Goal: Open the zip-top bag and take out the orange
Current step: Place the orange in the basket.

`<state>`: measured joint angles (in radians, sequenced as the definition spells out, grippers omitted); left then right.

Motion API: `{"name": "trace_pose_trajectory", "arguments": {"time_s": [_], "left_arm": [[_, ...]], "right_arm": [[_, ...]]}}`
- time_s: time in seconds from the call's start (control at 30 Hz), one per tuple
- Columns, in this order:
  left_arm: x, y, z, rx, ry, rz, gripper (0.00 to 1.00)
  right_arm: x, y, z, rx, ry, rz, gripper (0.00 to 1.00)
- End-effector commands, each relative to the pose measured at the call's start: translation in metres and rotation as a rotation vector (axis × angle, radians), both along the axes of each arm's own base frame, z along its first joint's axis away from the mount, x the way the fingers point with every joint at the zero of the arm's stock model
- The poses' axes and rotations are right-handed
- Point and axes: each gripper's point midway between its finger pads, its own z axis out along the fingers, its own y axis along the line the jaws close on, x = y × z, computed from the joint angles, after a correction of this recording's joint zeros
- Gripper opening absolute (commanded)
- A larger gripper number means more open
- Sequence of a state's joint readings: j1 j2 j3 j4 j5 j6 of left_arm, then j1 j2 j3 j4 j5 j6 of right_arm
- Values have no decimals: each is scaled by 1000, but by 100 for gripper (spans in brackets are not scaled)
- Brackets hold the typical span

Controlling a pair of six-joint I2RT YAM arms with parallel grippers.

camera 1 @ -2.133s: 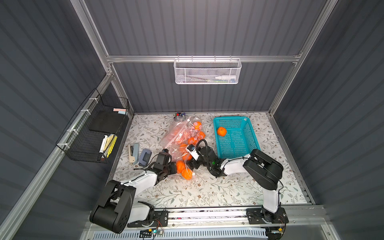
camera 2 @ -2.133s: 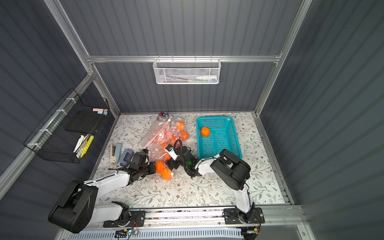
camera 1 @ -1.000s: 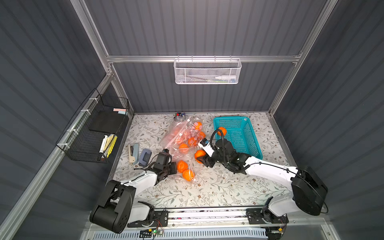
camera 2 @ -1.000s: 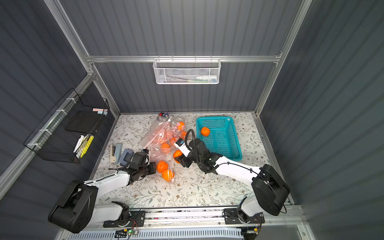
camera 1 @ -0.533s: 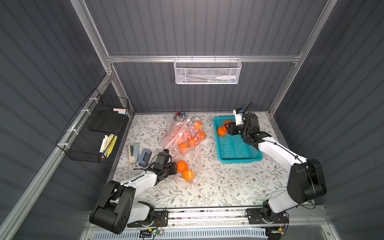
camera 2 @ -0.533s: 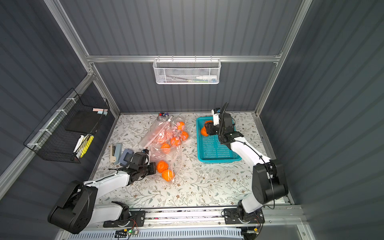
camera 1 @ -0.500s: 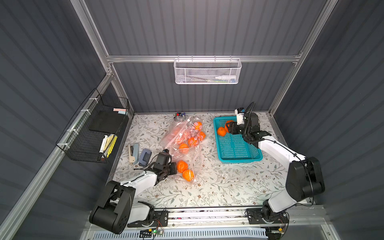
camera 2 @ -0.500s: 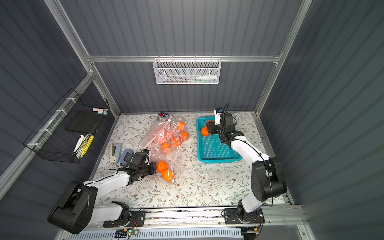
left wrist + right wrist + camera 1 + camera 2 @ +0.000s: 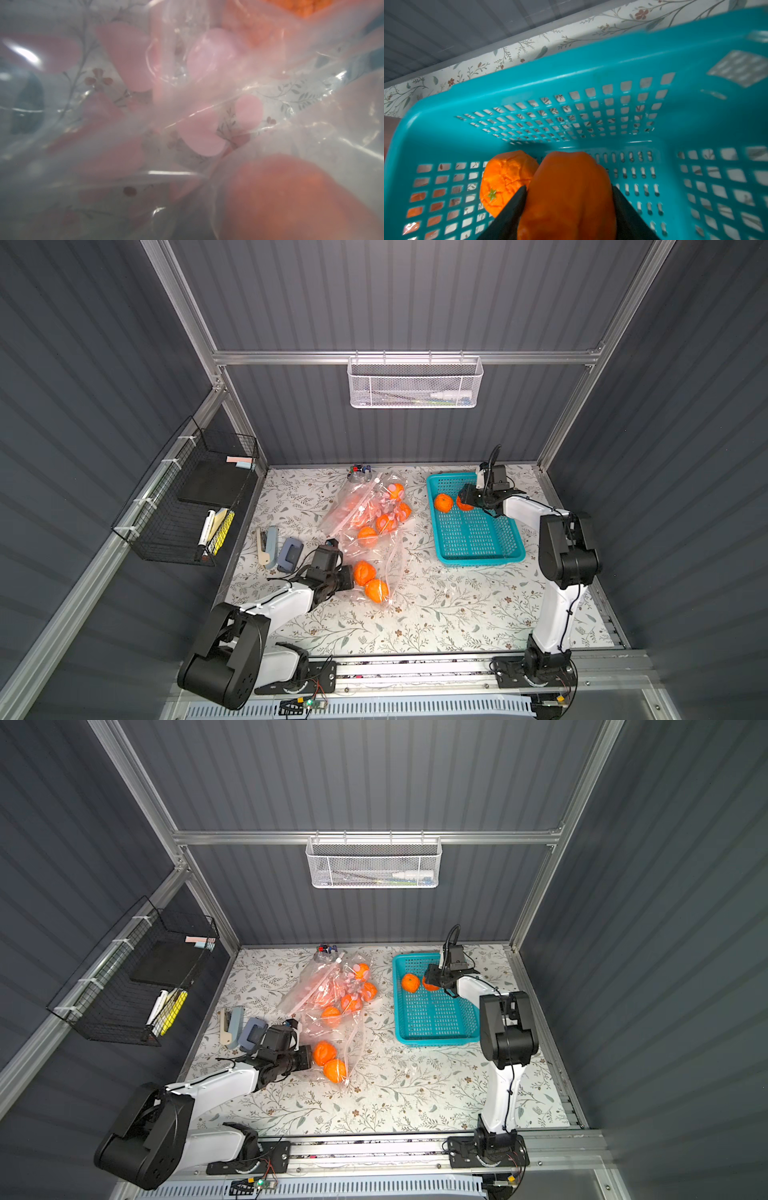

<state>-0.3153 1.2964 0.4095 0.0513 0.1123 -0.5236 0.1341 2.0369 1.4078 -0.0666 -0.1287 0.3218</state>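
- Right gripper (image 9: 468,502) over far end of teal basket (image 9: 478,561); fingers (image 9: 510,216) clamped on orange (image 9: 569,195).
- Just beside it, second orange (image 9: 443,502) lying inside basket.
- Left gripper (image 9: 348,576) low on worktop (image 9: 436,614), fingers together at near edge of zip-top bag (image 9: 376,531); pinch on film not discernible.
- Bagged oranges (image 9: 364,572) seen through film, two nearest left gripper.

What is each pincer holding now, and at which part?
Right pincer: an orange, gripped at its two sides over the teal basket. Left pincer: shut on the near edge of the zip-top bag.
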Motion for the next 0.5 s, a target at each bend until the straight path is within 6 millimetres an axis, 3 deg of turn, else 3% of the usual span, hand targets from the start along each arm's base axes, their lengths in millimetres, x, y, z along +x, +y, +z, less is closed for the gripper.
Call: {"name": "trace_pose_trajectory", "arguments": {"time_s": [0.0,0.27,0.47], "left_arm": [[-27,7,-23,39,117,-23,0],[-27,8,-24,43,120,-22,0],[-27,7,-25,45,125,-25,0]], "right_arm": [[8,-2,-9,28,37,-15,50],[14,12,-30,99,80,23,56],[10,8,-13,62,71,27,72]]}}
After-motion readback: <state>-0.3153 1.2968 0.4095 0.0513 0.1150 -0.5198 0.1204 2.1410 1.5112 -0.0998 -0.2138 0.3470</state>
